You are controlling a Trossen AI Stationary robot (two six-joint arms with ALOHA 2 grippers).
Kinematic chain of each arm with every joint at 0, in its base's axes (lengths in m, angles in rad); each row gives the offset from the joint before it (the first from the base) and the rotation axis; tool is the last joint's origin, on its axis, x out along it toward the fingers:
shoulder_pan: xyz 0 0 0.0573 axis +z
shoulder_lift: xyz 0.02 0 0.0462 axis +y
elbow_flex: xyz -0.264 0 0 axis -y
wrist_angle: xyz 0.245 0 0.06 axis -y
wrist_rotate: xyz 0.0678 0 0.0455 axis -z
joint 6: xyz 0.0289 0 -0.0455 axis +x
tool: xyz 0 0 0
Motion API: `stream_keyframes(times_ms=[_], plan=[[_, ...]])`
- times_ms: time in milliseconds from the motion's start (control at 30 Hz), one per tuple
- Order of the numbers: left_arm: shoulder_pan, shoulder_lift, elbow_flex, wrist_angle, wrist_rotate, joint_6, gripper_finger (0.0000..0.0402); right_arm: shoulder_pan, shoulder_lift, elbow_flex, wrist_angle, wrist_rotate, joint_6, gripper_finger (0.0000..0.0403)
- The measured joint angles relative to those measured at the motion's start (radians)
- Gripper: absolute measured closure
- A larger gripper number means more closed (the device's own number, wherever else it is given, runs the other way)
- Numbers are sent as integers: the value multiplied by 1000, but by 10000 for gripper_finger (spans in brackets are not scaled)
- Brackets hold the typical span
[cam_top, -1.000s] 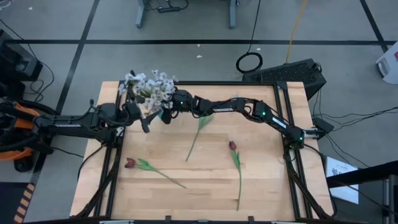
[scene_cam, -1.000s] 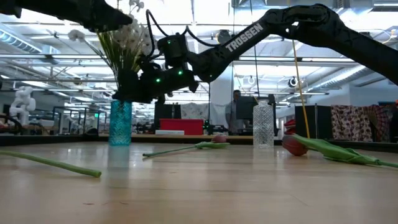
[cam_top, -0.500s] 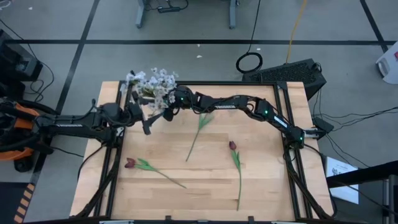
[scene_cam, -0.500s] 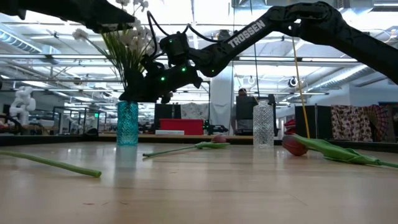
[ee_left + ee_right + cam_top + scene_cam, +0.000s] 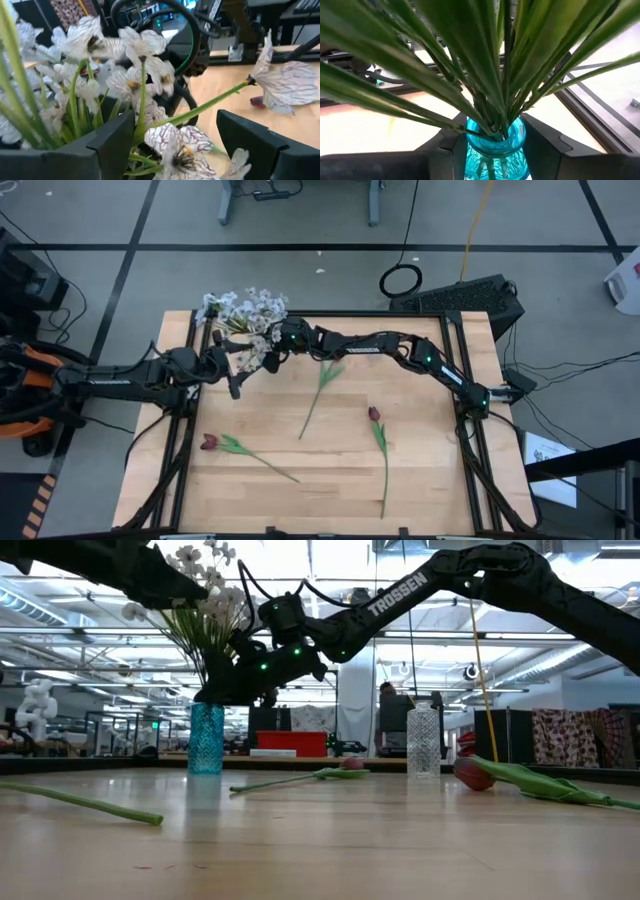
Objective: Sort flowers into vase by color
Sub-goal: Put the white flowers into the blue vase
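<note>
A: Where were the white sprays found?

B: They were seen standing in the blue vase at the desk's far left corner, their stems gathered into its neck, as shown in the right wrist view.

A: And the right gripper?

B: It was set around the vase's neck, a finger on either side, presumably to steady it; whether the glass was actually pressed cannot be told.

A: The left gripper?

B: It was held among the blossoms with its jaws apart, nothing clamped, probably so the sprays could settle.

A: What was left?

B: Three red tulips lay on the desk, and the clear vase was judged to be meant for them.
</note>
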Motion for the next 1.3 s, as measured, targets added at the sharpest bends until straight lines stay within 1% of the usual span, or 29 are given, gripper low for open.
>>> stream_keyframes(times_ms=[400,667,933,1067,1300], plan=[[-24,-67,0,-147,-3,-51,113,-6,0,-1,-4,6,-1,262],[-58,-120,0,-157,-4,-46,113,-8,2,-1,-9,6,-3,262],[-59,-176,0,-268,-4,-53,114,-12,2,-1,-11,2,-6,262],[-59,-196,0,-265,-4,-46,113,-12,2,-1,-11,2,-6,262],[-59,-224,0,-167,24,5,113,-12,2,-2,-11,2,-7,261]])
